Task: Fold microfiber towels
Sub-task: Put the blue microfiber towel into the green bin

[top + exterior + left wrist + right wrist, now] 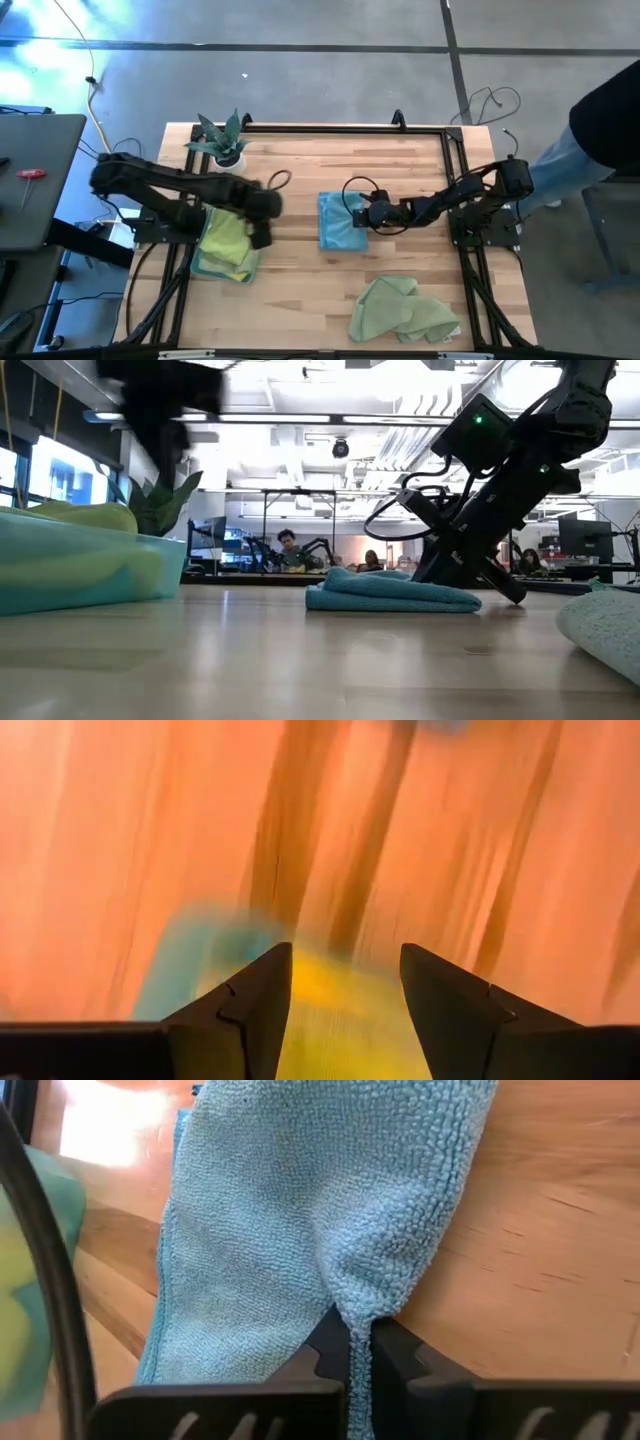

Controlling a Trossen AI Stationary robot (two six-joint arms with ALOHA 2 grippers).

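Pinched between the shut fingers of the right gripper [358, 1348] is a fold of the sky-blue towel [300, 1230], whose looped pile is seen bunching to a narrow ridge where it is clamped. This blue towel [341, 222] is taken as the landmark: it lies near the middle of the wooden table [300, 300], partly folded, with the right gripper [368, 214] set against its right edge. To its left, well apart, a teal bin of yellow-green towels [226, 245] is found, and the left gripper [262, 236] is held above that bin with its fingers [250, 1010] apart and nothing between them. Toward the near table edge from the blue towel, a pale green towel [400, 312] is left crumpled. Behind and to the left, a small potted plant [224, 140] stands.

The cloth is judged light, limp and grippy rather than slippery; it will sag and drag, not hold shape. A corner or hemmed edge is best taken, so a single layer is lifted cleanly.
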